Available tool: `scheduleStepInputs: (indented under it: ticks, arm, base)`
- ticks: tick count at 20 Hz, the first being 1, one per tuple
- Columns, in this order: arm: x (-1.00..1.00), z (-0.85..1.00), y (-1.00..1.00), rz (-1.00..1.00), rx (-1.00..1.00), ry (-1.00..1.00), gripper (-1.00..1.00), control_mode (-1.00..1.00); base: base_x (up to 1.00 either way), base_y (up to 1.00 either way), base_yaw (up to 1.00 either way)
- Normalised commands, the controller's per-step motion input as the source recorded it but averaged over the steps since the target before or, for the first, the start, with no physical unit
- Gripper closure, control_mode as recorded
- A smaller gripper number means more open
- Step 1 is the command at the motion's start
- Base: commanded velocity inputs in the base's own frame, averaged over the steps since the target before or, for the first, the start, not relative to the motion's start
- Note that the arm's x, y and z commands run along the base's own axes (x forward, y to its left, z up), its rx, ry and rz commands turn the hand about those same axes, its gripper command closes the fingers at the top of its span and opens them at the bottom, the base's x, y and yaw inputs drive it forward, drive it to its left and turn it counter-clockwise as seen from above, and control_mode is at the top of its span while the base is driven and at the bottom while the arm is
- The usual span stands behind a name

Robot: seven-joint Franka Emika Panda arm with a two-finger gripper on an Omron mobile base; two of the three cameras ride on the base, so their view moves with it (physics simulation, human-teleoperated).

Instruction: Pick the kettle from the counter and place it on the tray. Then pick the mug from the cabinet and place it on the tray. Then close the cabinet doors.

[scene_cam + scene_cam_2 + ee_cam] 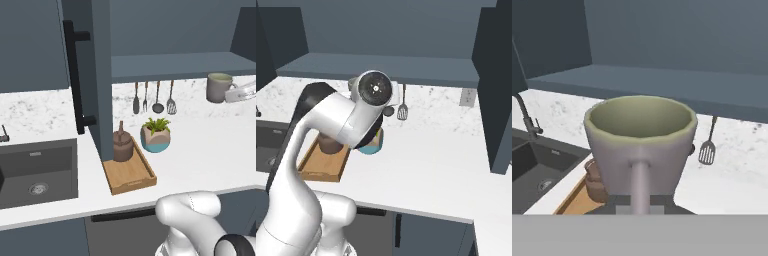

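Observation:
The grey-green mug [219, 87] hangs in the air in front of the open cabinet [175, 65], just below shelf height, and my gripper [233, 93] comes in from the right, shut on its handle side. In the hand view the mug [641, 140] looms close and upright, its loop handle [639, 182] pointing at the camera between my fingertips. The brown kettle [122, 145] stands on the far end of the wooden tray [131, 175] on the marble counter [200, 155]. The kettle [594, 180] and the tray [569, 202] lie below the mug. Both cabinet doors [82, 75] [496, 85] stand open.
A teal-and-tan plant pot [156, 135] sits just right of the tray. Utensils [154, 97] hang on the back wall. The dark sink [37, 172] is inset at the left, with a faucet [527, 117] behind it. The open left door juts out over the counter above the tray.

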Motion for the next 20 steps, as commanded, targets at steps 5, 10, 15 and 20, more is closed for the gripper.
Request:
scheduleStepInputs:
  ticks: [5,10,15,20]
  arm:
    - [-0.24,-0.76,0.64,0.27,0.00,0.11,1.00,-1.00]
    - [0.04,-0.94,0.82,0.19,0.00,0.21,1.00,-1.00]
    - [0.54,-0.87,0.71,0.09,0.00,0.27,1.00,-1.00]
    - [0.55,-0.93,0.49,0.11,0.05,0.31,1.00,-1.00]
  base:
    - [0.00,0.00,0.00]
    - [0.00,0.00,0.00]
    - [0.00,0.00,0.00]
    - [0.00,0.00,0.00]
